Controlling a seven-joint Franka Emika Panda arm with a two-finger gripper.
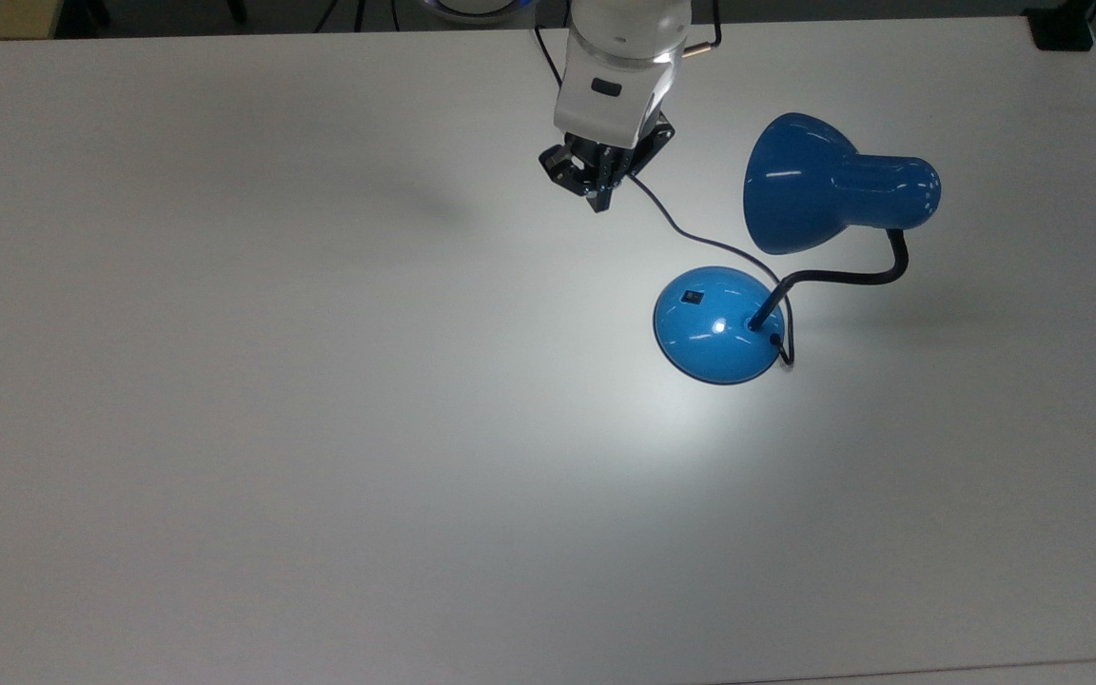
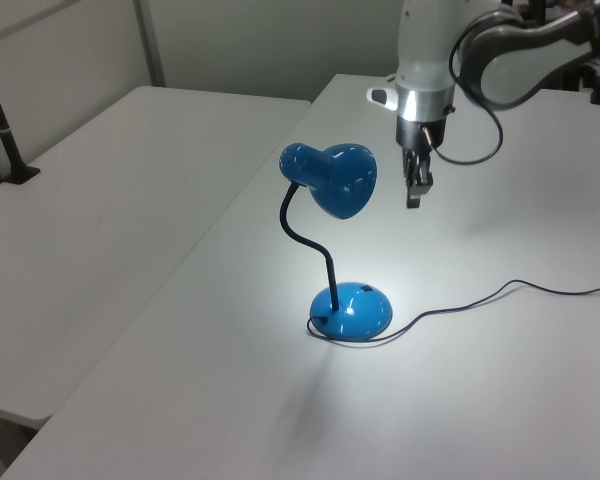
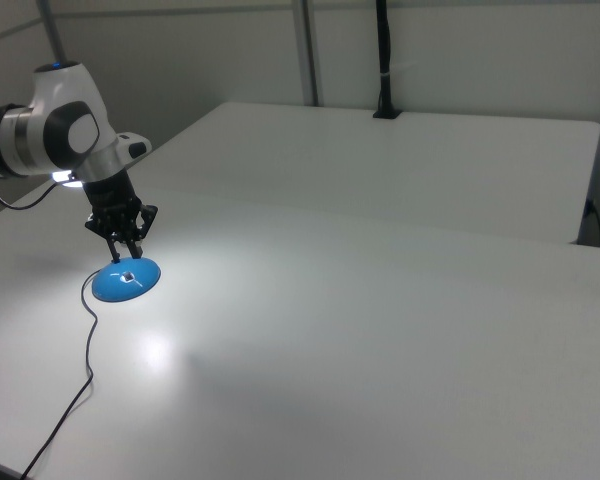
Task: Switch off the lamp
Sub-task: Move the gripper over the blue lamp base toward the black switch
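My gripper [image 1: 600, 202], fingers pressed together and empty, hangs well short of the glossy blue desk lamp [image 1: 717, 325]; it's lit, its black switch [image 1: 692, 297] unpressed.

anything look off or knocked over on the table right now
Nothing stands out. The lamp stands upright on its base, lit, its cord trailing loosely across the table. The claw hangs above the table, apart from the lamp.
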